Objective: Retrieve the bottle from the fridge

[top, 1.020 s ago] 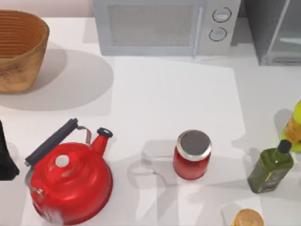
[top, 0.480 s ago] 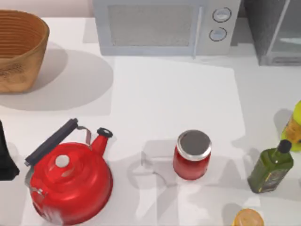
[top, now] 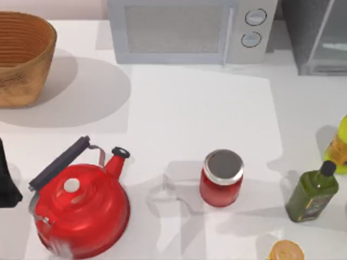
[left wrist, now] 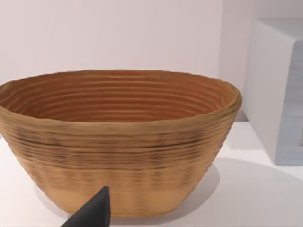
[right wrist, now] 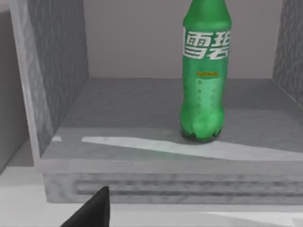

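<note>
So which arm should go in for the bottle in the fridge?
Right, probably. Its wrist view looks straight into the open dark grey fridge at the upright green plastic bottle. The left arm faces the woven wicker basket across the table.

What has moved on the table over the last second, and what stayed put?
The round orange-capped item at the top view's bottom edge has not moved. The red kettle, red jar, olive bottle, basket, microwave and fridge stayed put, and the green bottle stands upright inside the fridge.
</note>
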